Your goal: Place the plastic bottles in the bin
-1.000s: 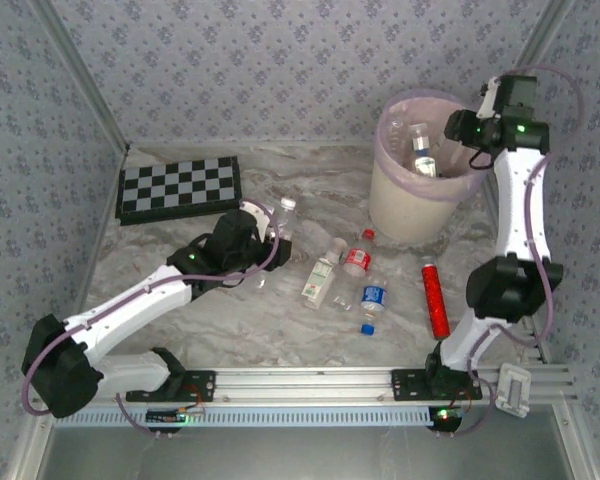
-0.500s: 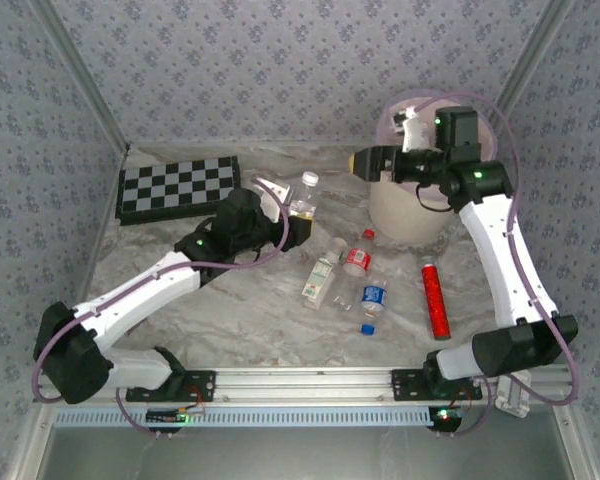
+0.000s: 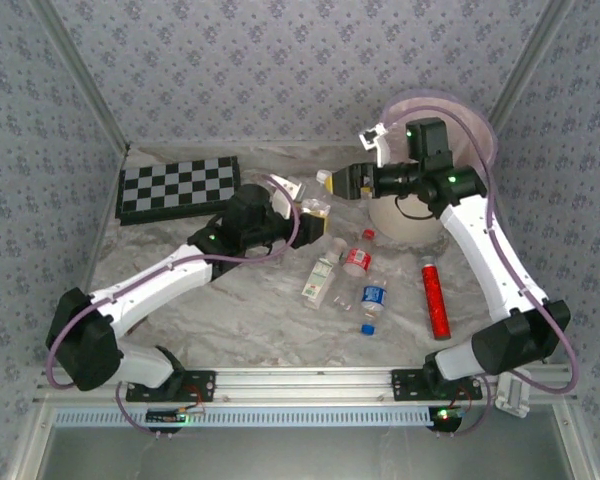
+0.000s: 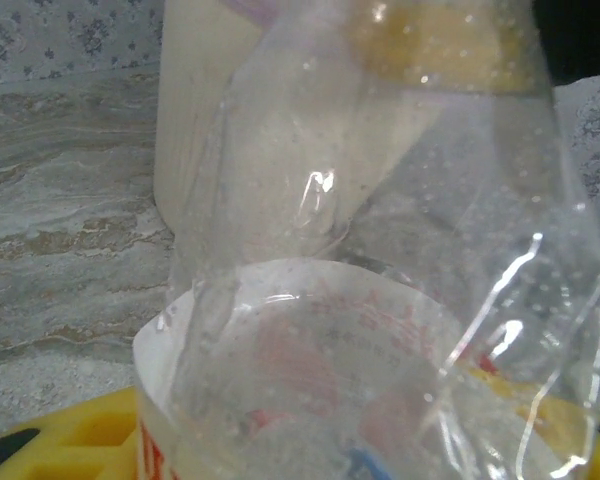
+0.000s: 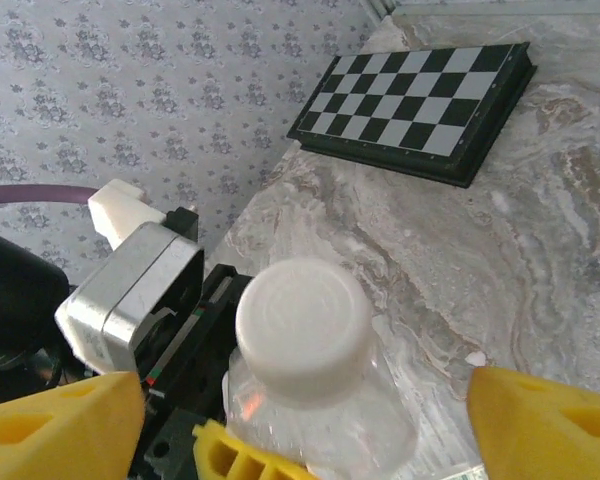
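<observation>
My left gripper (image 3: 305, 213) is shut on a clear plastic bottle (image 3: 318, 209) with a white cap (image 5: 302, 318) and a red-printed label (image 4: 310, 370), held up above the table. Its yellow fingers (image 4: 70, 440) show under the bottle. My right gripper (image 3: 330, 183) stands open right at the bottle's top, with its yellow fingertips (image 5: 60, 420) wide on either side of the cap and not touching it. The cream bin (image 3: 410, 222) with a pink liner stands behind the right arm. Three more bottles lie on the table: a pale one (image 3: 324, 273), a red-labelled one (image 3: 357, 258) and a blue-labelled one (image 3: 373, 297).
A slim red cylinder (image 3: 436, 298) lies right of the bottles, near the right arm's base. A black and white chessboard (image 3: 178, 188) sits at the back left. Papered walls close in the back and both sides of the marble table (image 3: 230, 300).
My right arm has swung left from over the bin to the held bottle, and its jaws have opened. The left gripper has carried its bottle up and to the right.
</observation>
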Controlling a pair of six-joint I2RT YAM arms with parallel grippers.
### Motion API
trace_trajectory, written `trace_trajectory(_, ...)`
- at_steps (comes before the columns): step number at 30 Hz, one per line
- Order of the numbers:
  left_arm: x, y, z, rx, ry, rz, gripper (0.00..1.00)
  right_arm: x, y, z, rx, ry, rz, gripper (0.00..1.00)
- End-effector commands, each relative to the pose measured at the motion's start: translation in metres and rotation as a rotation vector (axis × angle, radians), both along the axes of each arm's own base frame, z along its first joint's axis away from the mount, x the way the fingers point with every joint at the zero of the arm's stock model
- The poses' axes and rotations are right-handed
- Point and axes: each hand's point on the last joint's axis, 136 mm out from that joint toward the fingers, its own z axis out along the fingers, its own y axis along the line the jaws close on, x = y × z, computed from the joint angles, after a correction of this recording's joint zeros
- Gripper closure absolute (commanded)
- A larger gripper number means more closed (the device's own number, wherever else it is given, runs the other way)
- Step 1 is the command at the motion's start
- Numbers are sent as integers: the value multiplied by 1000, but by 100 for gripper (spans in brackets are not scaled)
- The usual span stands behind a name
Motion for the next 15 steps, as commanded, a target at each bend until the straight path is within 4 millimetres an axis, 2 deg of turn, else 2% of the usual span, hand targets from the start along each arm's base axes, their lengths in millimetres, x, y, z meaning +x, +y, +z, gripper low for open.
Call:
trace_trajectory(1,-3,-11,35,-76,-53,-37,47,4,9,-6,15,30,25,22)
trace_trajectory(3,-4,-13,37,-80,-60,-42,46,8,13,-7,19,22,28,26)
trace_trajectory(6,-3,-17,35,-86,-54,-48,46,9,16,-12,11,29,31,40)
trace_trajectory(9,-4,-22,35,-104,-48,-54,46,13,10,-17,-16,43,8,52)
trace_trajectory(11,-4,-23,37,-109,-51,-57,45,15,7,-13,-13,31,-3,59)
trace_trajectory(13,-4,-23,37,-104,-52,-54,42,17,3,-9,-26,14,-17,63)
trace_trajectory(15,-3,-22,38,-100,-51,-47,33,20,-6,-4,-44,-8,-47,68)
